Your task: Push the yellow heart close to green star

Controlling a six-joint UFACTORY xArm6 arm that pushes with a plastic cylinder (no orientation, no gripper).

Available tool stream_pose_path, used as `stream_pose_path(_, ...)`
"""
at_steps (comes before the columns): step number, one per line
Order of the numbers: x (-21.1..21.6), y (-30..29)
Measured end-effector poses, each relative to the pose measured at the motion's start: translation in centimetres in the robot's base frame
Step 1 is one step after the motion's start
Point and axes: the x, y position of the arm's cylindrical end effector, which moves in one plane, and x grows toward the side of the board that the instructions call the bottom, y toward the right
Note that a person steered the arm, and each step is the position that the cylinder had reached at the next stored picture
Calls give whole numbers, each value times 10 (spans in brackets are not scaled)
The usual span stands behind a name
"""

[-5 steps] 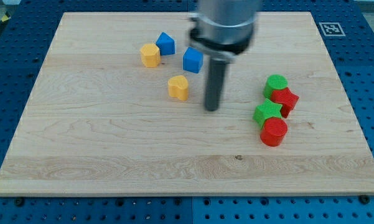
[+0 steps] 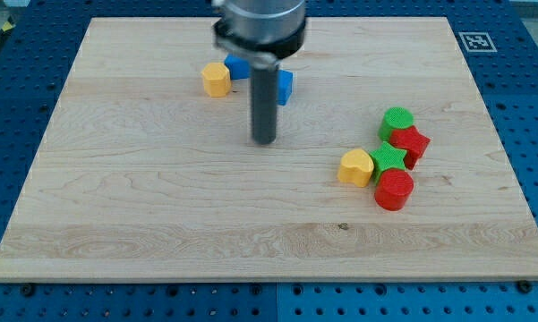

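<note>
Already the yellow heart (image 2: 355,167) is seen touching the green star (image 2: 388,159) on the star's left side, so little is judged left to do; any further nudge should be kept gentle; my tip (image 2: 264,140) stands clear, well left of the star, touching no block.

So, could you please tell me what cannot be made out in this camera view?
- The two blue blocks near the view's top: the rod and the arm's dark body cover part of both, so their shapes cannot be told.
- The arm above the rod: cut off by the view's top edge.
- Whether the yellow heart actually touches the green star: too close to tell.
- My tip does show, well to the view's left of that cluster.
</note>
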Motion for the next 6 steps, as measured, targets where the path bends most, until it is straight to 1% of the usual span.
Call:
stream_pose_path(1, 53, 62)
stream_pose_path(2, 16, 101)
stream_pose_path(3, 2, 85)
stream_pose_path(4, 83, 78)
stream_pose_path(5, 105, 176)
stream_pose_path(6, 53, 252)
